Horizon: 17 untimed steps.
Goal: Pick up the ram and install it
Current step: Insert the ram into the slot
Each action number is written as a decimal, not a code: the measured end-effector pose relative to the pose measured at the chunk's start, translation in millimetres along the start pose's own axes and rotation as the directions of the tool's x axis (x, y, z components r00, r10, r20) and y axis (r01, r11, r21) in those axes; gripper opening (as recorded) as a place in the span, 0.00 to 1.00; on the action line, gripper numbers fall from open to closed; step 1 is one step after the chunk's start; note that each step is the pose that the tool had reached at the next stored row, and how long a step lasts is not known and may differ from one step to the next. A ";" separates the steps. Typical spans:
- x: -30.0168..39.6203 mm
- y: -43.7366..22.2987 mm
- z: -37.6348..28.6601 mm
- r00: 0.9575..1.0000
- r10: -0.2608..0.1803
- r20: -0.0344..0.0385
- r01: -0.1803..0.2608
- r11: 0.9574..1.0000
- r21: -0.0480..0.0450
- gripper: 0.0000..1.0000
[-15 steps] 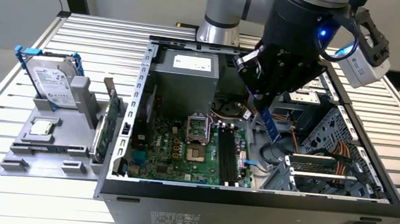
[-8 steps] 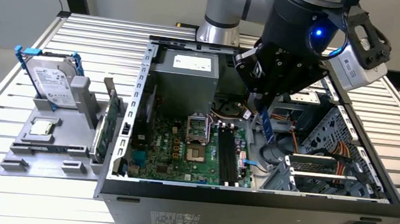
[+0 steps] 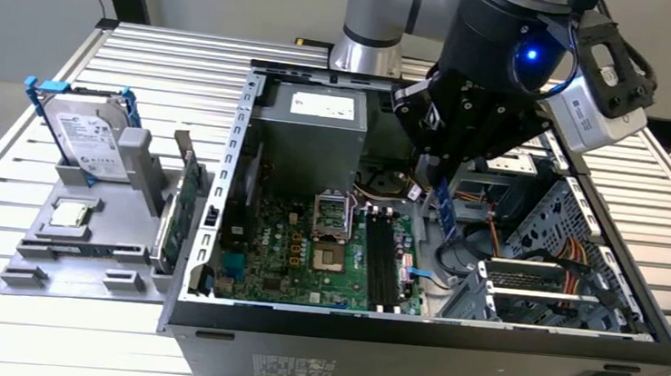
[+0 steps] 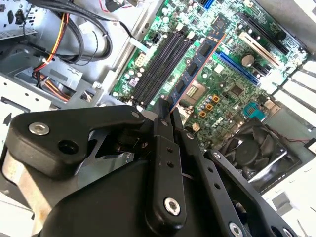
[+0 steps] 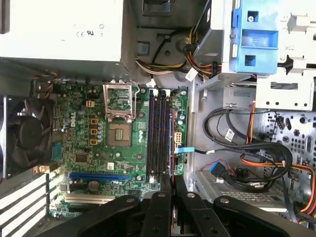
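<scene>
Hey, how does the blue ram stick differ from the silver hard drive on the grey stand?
The ram is a thin, narrow blue stick; the hard drive is a broad silver box in a blue frame. The ram is held by the gripper inside the case, above the motherboard; the hard drive sits in the grey holder outside it, at the exterior view's left. Only the hard drive stands roughly on end.
</scene>
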<state>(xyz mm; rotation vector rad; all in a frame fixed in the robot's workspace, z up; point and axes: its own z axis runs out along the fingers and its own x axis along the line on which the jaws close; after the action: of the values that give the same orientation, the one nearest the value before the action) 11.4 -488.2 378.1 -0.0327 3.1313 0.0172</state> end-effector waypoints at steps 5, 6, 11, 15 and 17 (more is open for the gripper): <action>0.1 0.4 7.3 1.000 0.000 0.000 0.000 1.000 0.000 0.00; 0.1 0.5 9.2 1.000 0.000 0.000 0.000 1.000 0.000 0.00; 0.2 1.6 18.2 1.000 0.000 0.000 0.000 1.000 0.001 0.00; 0.2 1.9 21.7 0.999 0.035 0.001 -0.035 0.999 0.002 0.00; 0.2 1.8 23.2 0.998 0.069 0.001 -0.069 0.998 0.002 0.00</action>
<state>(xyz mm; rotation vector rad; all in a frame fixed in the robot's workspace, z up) 11.4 -486.1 354.9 0.0759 3.1297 0.0147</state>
